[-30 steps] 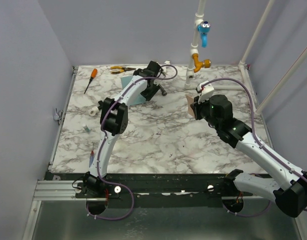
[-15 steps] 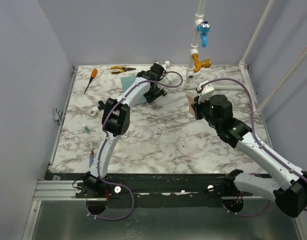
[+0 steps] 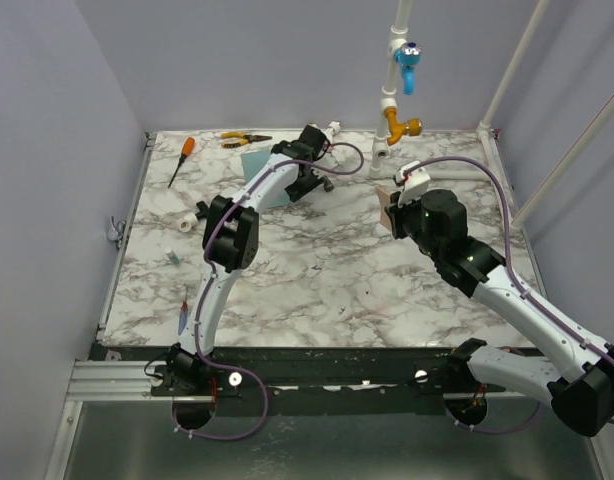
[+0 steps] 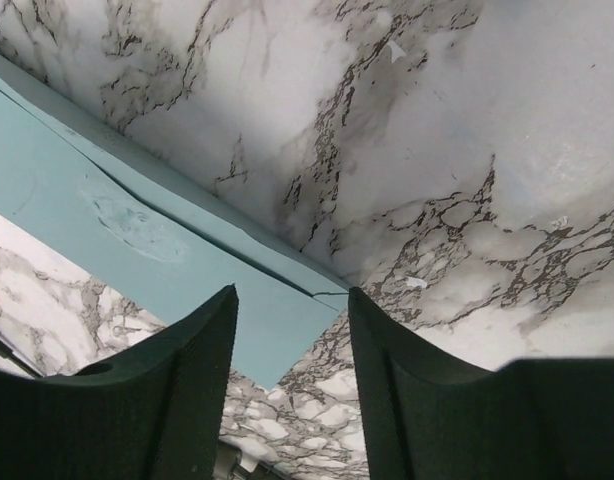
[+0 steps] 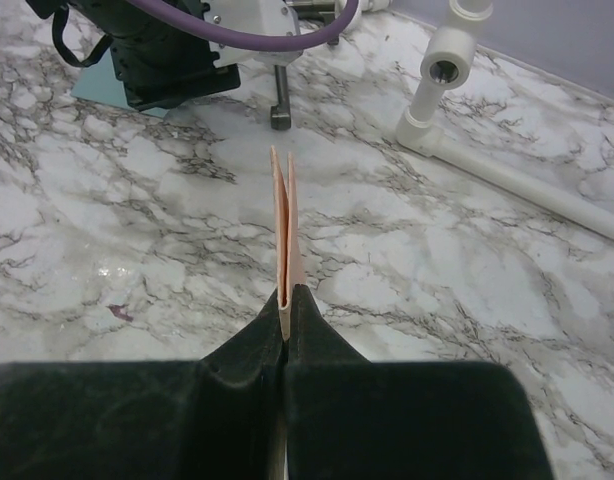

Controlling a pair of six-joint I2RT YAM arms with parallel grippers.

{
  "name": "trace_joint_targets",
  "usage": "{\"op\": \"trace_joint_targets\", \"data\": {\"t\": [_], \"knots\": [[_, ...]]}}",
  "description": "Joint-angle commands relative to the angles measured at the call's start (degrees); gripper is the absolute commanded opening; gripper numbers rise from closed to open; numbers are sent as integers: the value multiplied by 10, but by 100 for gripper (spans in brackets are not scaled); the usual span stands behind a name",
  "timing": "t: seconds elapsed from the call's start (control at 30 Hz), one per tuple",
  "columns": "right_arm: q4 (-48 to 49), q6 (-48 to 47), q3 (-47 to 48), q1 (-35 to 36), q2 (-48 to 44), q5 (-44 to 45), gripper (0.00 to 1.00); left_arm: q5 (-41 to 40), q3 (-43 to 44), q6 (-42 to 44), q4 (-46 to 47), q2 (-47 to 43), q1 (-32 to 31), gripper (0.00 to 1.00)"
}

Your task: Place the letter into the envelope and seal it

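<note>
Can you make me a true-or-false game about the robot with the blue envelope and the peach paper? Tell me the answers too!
1. The right tool is pinching the letter. True.
2. The letter is inside the envelope. False: the right tool holds it up on edge, away from the envelope, which lies on the table.
3. The left tool is squeezed shut. False: its jaws stand apart over a corner of the envelope.
4. A screwdriver with an orange handle lies near the table's far left corner. True.
</note>
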Motion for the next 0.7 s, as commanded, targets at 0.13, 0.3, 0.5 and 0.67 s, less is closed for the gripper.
{"op": "trace_joint_targets", "data": {"t": [0.13, 0.3, 0.5, 0.67], "knots": [[-5, -11, 5, -2, -14, 11, 1, 26, 2, -43, 5, -1, 28, 20], [-7, -10, 5, -2, -15, 13, 1, 26, -1, -35, 8, -3, 29, 14], [-9, -11, 7, -2, -15, 11, 1, 23, 3, -26, 7, -12, 62, 27], [-6, -12, 7, -2, -14, 8, 1, 12, -11, 58, 27, -15, 75, 36]]}}
